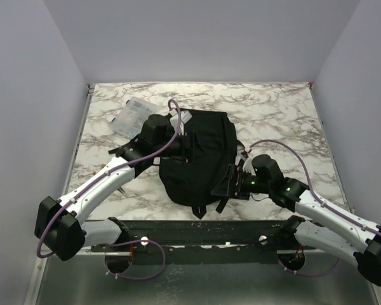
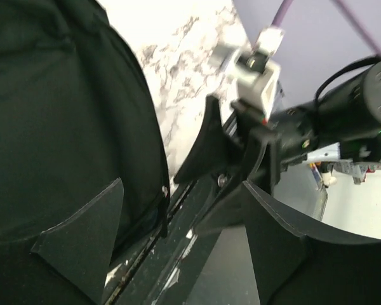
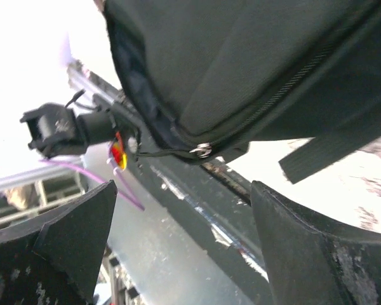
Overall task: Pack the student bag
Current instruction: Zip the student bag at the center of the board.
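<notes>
Marbled tabletop, grey walls. Left gripper (image 2: 183,184): jaws apart and empty, student bag (image 1: 200,152) lying below it. Right gripper (image 3: 184,184): jaws apart, the bag's edge and zipper pull (image 3: 203,150) just ahead. Judgement: pinch the pull squarely and draw it along the zip while the left pins the fabric. No legible writing.

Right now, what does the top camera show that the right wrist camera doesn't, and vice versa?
Only the top view: the clear plastic case on the table, near the far-left corner of the student bag. Only the right wrist: a zipper pull at the bag's edge, seen past the open, empty right gripper. Both: the bag and marble table.
</notes>
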You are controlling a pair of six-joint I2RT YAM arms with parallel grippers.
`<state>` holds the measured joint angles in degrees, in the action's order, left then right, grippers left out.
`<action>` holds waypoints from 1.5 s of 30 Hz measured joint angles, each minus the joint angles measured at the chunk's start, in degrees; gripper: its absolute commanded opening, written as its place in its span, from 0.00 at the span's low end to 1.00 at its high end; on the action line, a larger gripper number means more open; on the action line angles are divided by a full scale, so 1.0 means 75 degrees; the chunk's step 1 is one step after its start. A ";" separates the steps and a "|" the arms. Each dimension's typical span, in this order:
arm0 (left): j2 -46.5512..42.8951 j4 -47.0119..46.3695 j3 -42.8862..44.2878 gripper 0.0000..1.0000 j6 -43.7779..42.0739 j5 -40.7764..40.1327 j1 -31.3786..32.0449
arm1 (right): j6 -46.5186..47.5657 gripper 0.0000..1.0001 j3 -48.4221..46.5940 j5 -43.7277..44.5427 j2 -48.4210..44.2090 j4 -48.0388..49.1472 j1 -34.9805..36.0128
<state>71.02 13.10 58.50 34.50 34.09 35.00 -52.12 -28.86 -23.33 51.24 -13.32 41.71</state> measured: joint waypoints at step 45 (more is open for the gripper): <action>0.1588 0.0615 -0.0597 0.10 -0.0146 -0.1037 0.2422 | -0.0857 0.71 -0.0289 0.0565 0.1221 0.0650 -0.1177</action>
<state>82.94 17.72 54.02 33.41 26.30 53.17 -58.54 -31.03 -19.09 60.40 -8.45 32.88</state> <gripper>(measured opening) 0.146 0.727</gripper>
